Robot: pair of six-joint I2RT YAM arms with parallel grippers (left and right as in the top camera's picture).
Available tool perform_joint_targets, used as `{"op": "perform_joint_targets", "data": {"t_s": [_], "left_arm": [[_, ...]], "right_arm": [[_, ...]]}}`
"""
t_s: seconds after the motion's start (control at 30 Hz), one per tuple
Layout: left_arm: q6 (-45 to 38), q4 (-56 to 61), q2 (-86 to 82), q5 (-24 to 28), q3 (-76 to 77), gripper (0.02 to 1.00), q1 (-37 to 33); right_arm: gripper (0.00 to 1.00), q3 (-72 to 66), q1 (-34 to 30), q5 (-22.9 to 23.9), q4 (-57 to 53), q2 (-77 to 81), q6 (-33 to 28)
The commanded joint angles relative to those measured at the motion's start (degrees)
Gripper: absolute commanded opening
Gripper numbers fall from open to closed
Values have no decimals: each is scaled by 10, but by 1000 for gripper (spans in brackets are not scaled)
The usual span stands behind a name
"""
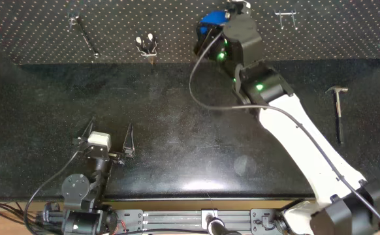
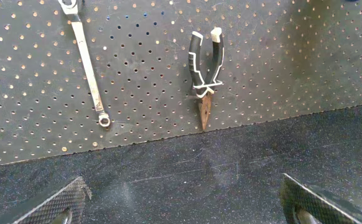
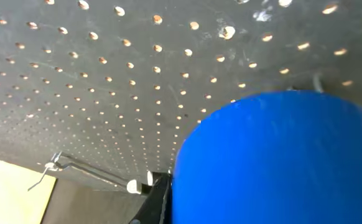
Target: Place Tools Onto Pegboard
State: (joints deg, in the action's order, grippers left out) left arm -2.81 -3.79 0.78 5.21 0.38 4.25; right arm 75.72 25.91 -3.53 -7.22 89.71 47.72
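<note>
Against pegboard [image 1: 170, 26], right gripper [image 1: 215, 31] jaws clamp blue tool [image 3: 274, 162]; left gripper [image 2: 181, 190] jaws wide.

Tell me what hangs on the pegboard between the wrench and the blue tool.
The pliers hang there, nose down, roughly midway between the wrench and the blue tool, in the top view.

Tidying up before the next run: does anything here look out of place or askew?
The hammer lies flat on the table at its right side, apart from the pegboard where the other tools hang. The wrench hangs tilted rather than straight down; the pliers hang upright, nose down. Nothing looks spilled or damaged.
</note>
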Motion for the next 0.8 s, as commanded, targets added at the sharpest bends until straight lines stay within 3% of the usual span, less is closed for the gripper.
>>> {"op": "perform_joint_targets", "data": {"t_s": [0.03,0.8], "left_arm": [[-7,-3,-6,13,-1,996,-1],[-7,-3,-6,13,-1,993,-1]], "right_arm": [[75,42,-3,-3,5,31,5],[75,49,-11,23,74,65,18]]}}
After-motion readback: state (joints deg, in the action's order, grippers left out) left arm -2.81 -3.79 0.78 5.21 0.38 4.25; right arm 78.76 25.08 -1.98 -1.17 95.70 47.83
